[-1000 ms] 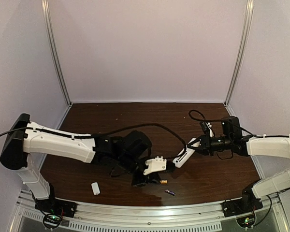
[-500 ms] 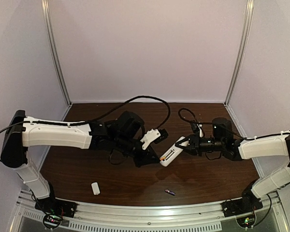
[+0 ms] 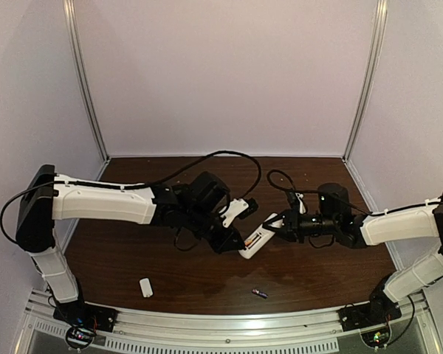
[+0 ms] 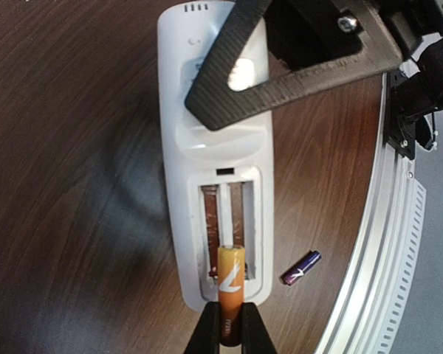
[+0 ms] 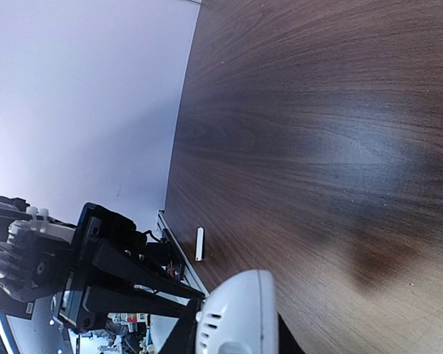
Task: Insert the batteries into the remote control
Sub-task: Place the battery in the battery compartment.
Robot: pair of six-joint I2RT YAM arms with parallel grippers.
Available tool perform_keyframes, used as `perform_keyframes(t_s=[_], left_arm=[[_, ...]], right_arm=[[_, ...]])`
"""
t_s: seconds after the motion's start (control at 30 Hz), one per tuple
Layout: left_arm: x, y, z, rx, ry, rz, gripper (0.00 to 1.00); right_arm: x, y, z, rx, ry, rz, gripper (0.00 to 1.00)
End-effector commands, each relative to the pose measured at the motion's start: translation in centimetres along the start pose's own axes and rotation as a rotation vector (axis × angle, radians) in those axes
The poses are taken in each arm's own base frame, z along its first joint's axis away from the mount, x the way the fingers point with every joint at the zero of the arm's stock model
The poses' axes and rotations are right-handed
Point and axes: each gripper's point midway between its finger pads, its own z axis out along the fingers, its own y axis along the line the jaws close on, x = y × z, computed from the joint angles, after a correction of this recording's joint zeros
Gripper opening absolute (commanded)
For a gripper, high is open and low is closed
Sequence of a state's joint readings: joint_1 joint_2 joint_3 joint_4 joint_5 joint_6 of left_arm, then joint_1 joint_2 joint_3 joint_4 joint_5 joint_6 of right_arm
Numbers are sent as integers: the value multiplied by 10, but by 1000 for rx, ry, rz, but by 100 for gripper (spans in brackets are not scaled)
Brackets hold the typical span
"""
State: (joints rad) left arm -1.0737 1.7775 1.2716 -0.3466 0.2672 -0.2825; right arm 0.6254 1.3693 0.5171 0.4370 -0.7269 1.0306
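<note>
In the last second I've lifted the orange battery (image 4: 230, 291) off the bench (image 3: 317, 273) and brought it to the remote (image 3: 255, 240). My left fingers (image 4: 207, 335) pinch its tail, and its nose sits at the near end of the open bay. My right fingers (image 4: 295, 70) clamp the remote's far end. The purple battery (image 3: 259, 293) lies at six o'clock from the remote, so I judge the first cell nearly ready to seat.

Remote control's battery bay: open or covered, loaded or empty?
Open, empty: remote control shows two bare slots; the left gripper holds the orange battery at their end.
</note>
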Motion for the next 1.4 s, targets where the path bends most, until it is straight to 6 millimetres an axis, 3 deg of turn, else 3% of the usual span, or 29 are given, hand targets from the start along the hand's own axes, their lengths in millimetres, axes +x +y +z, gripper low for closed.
perform_keyframes(t_s=[0.0, 0.37, 1.07, 1.37], left_arm=[[-8, 5, 3, -12, -8, -38, 0], [-7, 14, 14, -34, 5, -80, 0], [-14, 22, 26, -70, -4, -105, 0], [-8, 25, 27, -83, 11, -95, 7]], right_arm=[[-1, 3, 1, 1, -23, 9, 0], [9, 2, 5, 1, -22, 47, 0], [11, 4, 9, -32, -7, 90, 0], [13, 4, 10, -47, 3, 109, 0]])
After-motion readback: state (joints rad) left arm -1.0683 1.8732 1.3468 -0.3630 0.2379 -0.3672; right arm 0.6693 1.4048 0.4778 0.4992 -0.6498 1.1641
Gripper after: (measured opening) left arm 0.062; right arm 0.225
